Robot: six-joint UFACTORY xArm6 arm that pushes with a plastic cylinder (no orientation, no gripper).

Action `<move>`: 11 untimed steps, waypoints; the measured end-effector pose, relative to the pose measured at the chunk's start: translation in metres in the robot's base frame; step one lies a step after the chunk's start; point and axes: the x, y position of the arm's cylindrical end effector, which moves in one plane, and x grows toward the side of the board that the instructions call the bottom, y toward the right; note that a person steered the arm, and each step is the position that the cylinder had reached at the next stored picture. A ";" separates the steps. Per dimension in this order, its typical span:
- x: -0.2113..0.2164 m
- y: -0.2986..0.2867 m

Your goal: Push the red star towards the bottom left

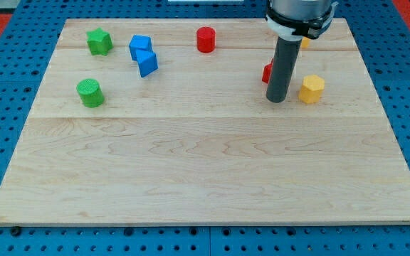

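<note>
The red star (267, 72) lies at the upper right of the wooden board (205, 171), mostly hidden behind my rod; only a small red edge shows at the rod's left side. My tip (277, 99) rests on the board just below and right of that red star, touching or nearly touching it. A yellow hexagonal block (311, 88) sits close to the tip's right.
A red cylinder (206, 39) stands at the top middle. Two blue blocks (143, 55) lie together at the upper left, with a green star (99, 41) and a green cylinder (90, 92) further left. A yellow block (304, 42) peeks out behind the arm.
</note>
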 end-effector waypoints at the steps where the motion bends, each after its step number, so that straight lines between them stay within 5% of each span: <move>1: 0.000 -0.036; 2: -0.005 -0.090; 4: -0.081 -0.106; 6: -0.095 0.021; 9: -0.046 -0.010; 11: 0.030 -0.054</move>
